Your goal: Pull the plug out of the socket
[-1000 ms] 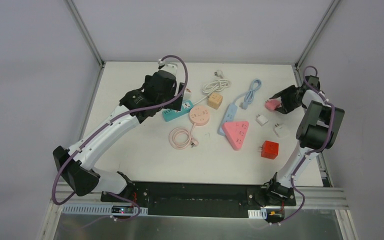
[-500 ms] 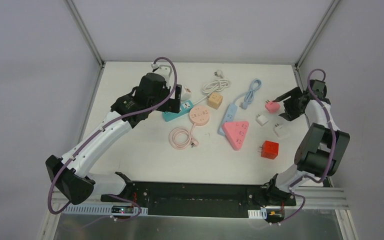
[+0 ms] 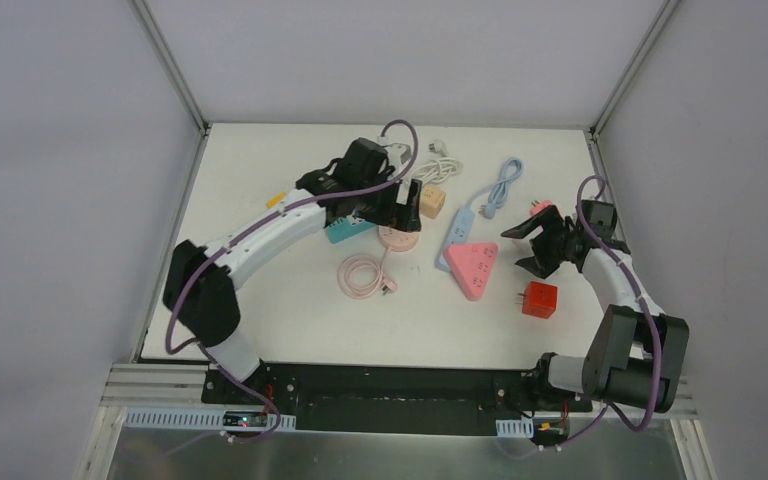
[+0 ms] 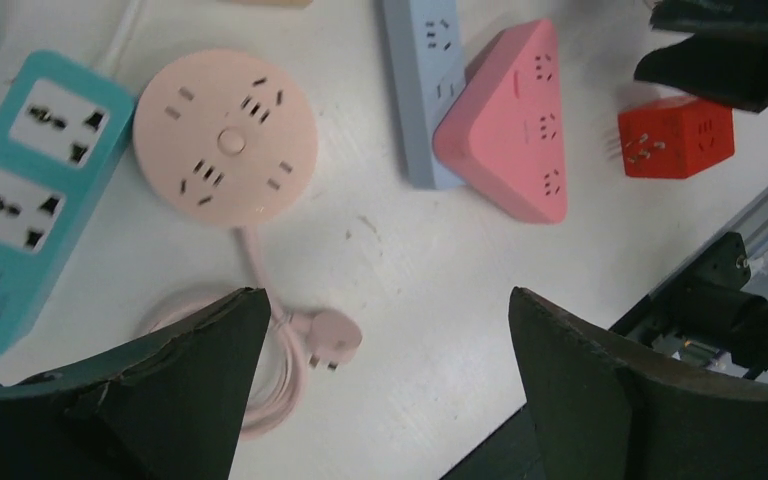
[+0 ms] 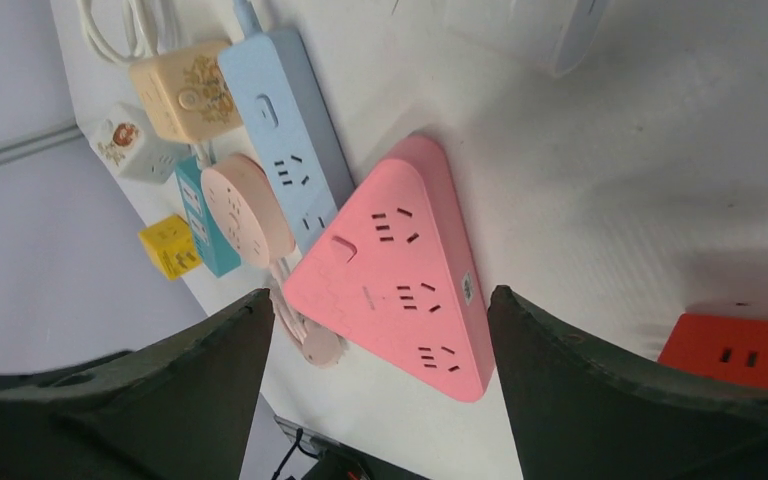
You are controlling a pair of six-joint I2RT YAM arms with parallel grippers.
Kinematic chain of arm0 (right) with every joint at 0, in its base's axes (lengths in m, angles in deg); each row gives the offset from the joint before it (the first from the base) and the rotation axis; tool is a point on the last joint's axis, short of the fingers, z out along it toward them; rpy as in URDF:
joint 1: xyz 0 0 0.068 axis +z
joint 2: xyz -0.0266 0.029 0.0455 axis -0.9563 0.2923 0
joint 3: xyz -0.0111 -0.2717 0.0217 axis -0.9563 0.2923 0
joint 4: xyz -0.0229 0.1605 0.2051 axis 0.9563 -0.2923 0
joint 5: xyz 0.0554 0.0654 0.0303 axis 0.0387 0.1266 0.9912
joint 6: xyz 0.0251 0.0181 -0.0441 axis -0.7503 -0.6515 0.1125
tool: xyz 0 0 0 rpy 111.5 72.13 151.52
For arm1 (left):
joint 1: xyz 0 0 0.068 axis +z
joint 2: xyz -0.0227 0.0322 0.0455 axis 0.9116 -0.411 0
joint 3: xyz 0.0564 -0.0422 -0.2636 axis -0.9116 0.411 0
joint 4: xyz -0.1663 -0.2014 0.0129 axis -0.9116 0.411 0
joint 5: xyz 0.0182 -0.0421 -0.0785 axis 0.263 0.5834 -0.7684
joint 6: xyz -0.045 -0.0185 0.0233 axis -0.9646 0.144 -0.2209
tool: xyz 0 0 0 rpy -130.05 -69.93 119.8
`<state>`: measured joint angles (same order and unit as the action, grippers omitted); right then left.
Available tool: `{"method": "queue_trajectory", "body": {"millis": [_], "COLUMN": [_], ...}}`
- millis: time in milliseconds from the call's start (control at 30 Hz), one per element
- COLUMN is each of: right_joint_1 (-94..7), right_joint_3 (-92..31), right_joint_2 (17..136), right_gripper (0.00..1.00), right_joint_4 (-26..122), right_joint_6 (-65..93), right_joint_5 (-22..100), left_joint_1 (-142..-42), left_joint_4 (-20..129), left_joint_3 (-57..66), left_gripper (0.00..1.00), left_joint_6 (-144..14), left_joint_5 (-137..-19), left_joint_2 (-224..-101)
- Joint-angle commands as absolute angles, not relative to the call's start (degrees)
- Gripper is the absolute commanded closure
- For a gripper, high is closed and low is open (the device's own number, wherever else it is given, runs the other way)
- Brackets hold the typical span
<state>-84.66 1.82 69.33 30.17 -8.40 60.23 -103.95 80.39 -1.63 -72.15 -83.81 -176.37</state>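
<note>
Your right gripper (image 5: 380,300), fingers released, frames the triangle socket (image 5: 400,280), its holes bare. Your left gripper (image 4: 382,295), also released, hangs with a loose pink plug (image 4: 330,335) between its fingers, the round socket (image 4: 225,135) just beyond. No seated plug shows; find one before clenching.

A pink triangular socket (image 5: 400,290) lies tilted on the white surface (image 4: 410,260), its three outlets empty, one corner on top of a light-blue power strip (image 5: 282,140). Beside them sits a round pink socket (image 4: 225,135), outlets bare. Its cord (image 4: 253,262) is coiled and its plug (image 4: 332,335) lies loose.
</note>
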Motion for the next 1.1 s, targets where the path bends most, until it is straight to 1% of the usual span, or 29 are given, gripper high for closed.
{"method": "queue_trajectory", "body": {"millis": [0, 100, 167, 200, 300, 467, 600, 700, 800, 1000, 1067], "right_joint_1": [-82.42, -81.98, -81.97, -81.89, -81.75, -81.36, -81.35, -81.27, -81.27, -80.74, -80.13], "right_joint_3": [3.18, 3.72, 4.19, 4.49, 6.26, 6.43, 6.46, 6.93, 7.36, 9.68, 10.52], "right_joint_2": [67.67, 67.41, 67.28, 67.21, 67.33, 67.71, 68.73, 69.03, 69.03, 69.59, 70.11], "right_gripper": [0.19, 0.18, 0.18, 0.18, 0.19, 0.22, 0.23, 0.22, 0.21, 0.21, 0.20], "right_joint_4": [34.27, 34.17, 34.15, 34.19, 35.65, 33.78, 33.08, 35.00, 36.47, 41.19, 41.78], "right_joint_6": [-10.39, -11.06, -11.85, -12.38, -13.70, -12.18, -11.11, -11.09, -10.93, -13.23, -13.26], "right_joint_5": [64.00, 62.36, 61.39, 60.96, 61.46, 62.23, 62.31, 64.61, 65.61, 69.31, 69.34], "left_joint_1": [-108.20, -109.33, -109.73, -110.31, -111.81, -112.09, -112.14, -112.14, -111.93, -110.81, -110.36], "left_joint_4": [83.65, 84.26, 82.92, 81.13, 77.33, 75.95, 75.70, 76.17, 77.05, 72.66, 72.64], "left_joint_3": [-14.24, -19.94, -22.59, -22.86, -22.63, -24.31, -23.42, -22.29, -21.10, -15.23, -13.67], "left_gripper": [0.07, 0.08, 0.08, 0.09, 0.12, 0.20, 0.22, 0.28, 0.39, 0.56, 0.61], "left_joint_6": [-74.83, -77.16, -76.09, -74.43, -71.11, -73.57, -73.94, -74.82, -75.29, -78.86, -79.65], "left_joint_5": [-84.51, -85.25, -89.03, -91.29, -92.58, -93.65, -93.76, -94.23, -91.87, -90.43, -89.76], "left_joint_2": [-186.45, -192.99, -196.74, -197.93, -201.39, -206.22, -208.13, -209.21, -209.89, -209.38, -209.50]}}
